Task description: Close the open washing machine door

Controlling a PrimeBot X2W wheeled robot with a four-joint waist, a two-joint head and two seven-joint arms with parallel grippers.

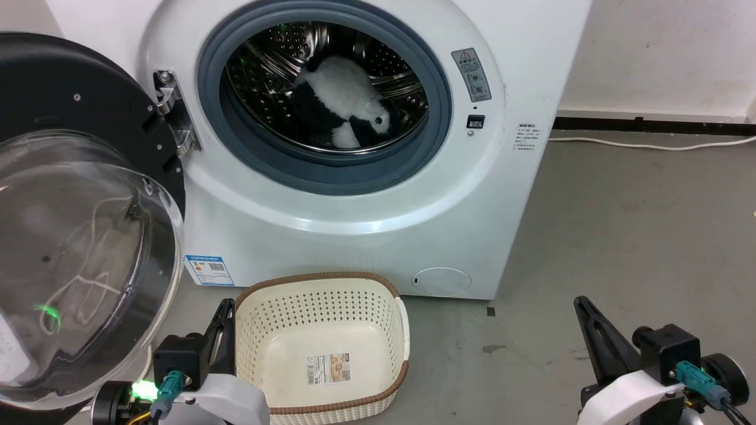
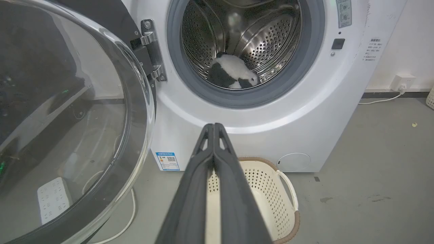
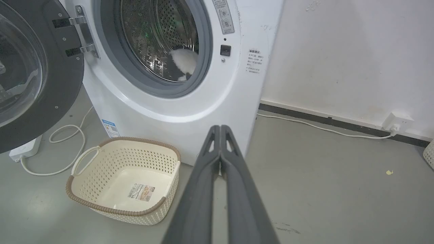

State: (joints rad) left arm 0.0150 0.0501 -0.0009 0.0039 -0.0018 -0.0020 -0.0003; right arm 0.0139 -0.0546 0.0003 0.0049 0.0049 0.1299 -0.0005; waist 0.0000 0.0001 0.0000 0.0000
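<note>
The large round washing machine door [image 1: 77,236], glossy black rim around bulging clear glass, stands wide open left of the white washing machine [image 1: 354,236]. The left gripper [image 2: 214,130], dark fingers [image 2: 200,176] pressed together, empty, sits just right of the door's near lower edge. The right gripper [image 3: 220,132], likewise closed on nothing, is well apart, rightward.

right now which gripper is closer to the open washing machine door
Left. The left gripper is close beside the lower edge of the washing machine door; the right gripper is well beyond the basket, on its far side.
</note>
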